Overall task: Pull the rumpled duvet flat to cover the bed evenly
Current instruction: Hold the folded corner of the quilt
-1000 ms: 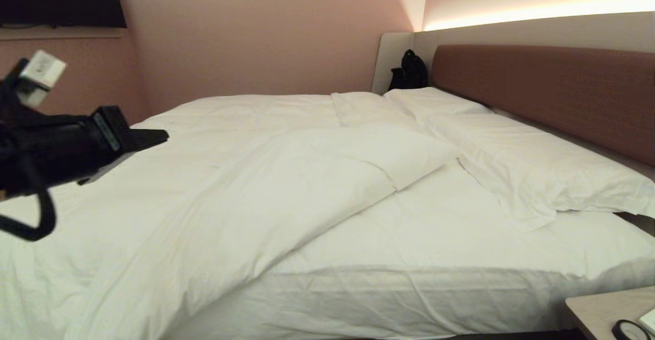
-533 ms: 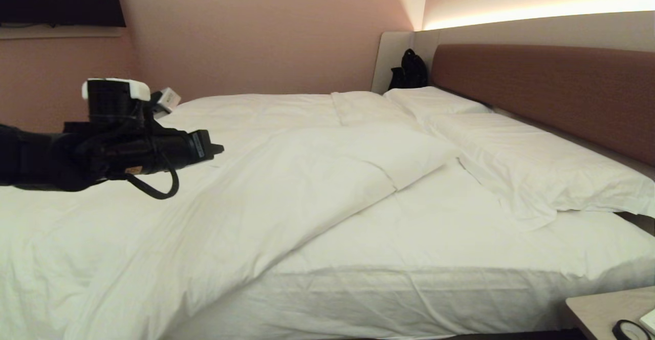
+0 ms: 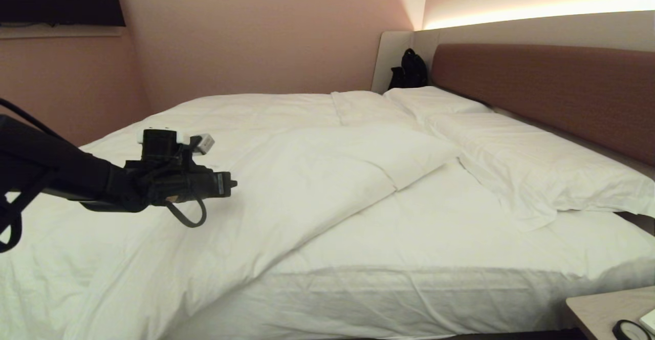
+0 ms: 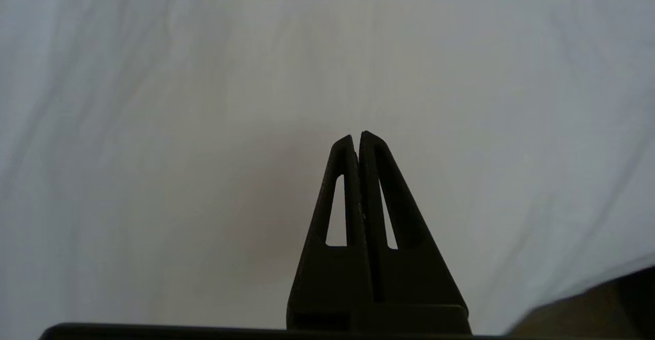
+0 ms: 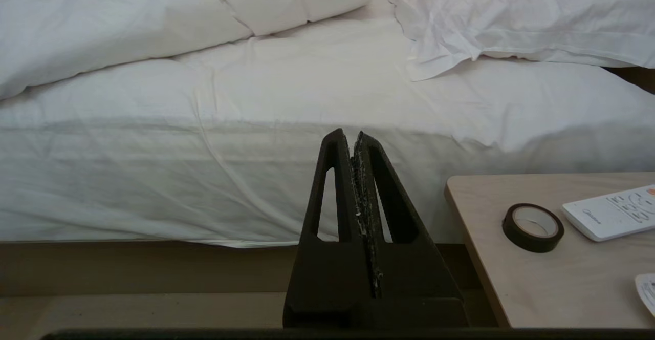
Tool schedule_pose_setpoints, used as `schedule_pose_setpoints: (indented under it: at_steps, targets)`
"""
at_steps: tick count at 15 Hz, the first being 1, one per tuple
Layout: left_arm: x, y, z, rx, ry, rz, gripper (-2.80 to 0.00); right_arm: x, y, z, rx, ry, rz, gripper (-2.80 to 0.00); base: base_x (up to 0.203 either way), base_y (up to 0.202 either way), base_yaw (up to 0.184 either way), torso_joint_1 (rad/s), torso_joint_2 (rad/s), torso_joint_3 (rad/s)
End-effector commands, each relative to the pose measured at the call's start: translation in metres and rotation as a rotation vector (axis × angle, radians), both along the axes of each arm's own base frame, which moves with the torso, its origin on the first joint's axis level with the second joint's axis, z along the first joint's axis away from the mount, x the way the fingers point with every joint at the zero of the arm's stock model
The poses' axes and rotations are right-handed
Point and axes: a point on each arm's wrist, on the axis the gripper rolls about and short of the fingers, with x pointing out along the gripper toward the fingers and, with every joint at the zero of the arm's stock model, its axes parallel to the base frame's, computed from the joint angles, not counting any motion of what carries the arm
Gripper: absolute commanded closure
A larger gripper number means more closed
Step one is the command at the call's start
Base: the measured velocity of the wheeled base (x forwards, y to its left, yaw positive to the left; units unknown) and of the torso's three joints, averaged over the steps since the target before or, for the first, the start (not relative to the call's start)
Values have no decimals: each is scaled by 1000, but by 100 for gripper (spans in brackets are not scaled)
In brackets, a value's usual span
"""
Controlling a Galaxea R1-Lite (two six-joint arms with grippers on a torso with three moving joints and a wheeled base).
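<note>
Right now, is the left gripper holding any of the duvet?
No, the left gripper is shut on nothing, above the duvet.

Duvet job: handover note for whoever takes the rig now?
Left tool: shut, empty, above the puffy white duvet, near its left part.
Right tool: shut, empty, parked low beside the bed's near side.
Duvet: one corner folded back diagonally, fitted sheet bare in front of the white pillows.
Done: nothing pulled flat.
Left: grip the folded corner, draw it toward the pillows, smooth.
</note>
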Motion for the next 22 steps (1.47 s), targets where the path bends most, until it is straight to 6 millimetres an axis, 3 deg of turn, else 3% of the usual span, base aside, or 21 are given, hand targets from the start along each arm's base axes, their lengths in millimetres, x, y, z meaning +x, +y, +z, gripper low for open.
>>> schedule_pose_setpoints:
  at_steps: [1, 5, 6, 10, 14, 17, 18, 22]
  targets:
    - [8, 5, -9, 37, -21, -11, 0, 0, 0, 0, -1, 1, 1, 0, 0, 0, 0, 0, 0, 0]
    - [13, 7, -19, 48, -6, -20, 0, 0, 0, 0, -1, 1, 1, 0, 0, 0, 0, 0, 0, 0]
    - [13, 7, -21, 47, -1, -20, -280, 0, 0, 0, -1, 1, 1, 0, 0, 0, 0, 0, 0, 0]
    - [13, 8, -17, 41, -8, -17, -280, 0, 0, 0, 0, 1, 1, 0, 0, 0, 0, 0, 0, 0]
    - [7, 18, 2, 50, -52, 11, -280, 0, 0, 0, -1, 1, 1, 0, 0, 0, 0, 0, 0, 0]
    - [3, 63, 8, 123, -94, 83, -280, 0, 0, 0, -1, 1, 1, 0, 0, 0, 0, 0, 0, 0]
    - [3, 82, 6, 156, -98, 109, -280, 0, 0, 0, -1, 1, 1, 0, 0, 0, 0, 0, 0, 0]
    - [2, 130, -8, 229, -98, 144, -280, 0, 0, 0, 1, 1, 1, 0, 0, 0, 0, 0, 0, 0]
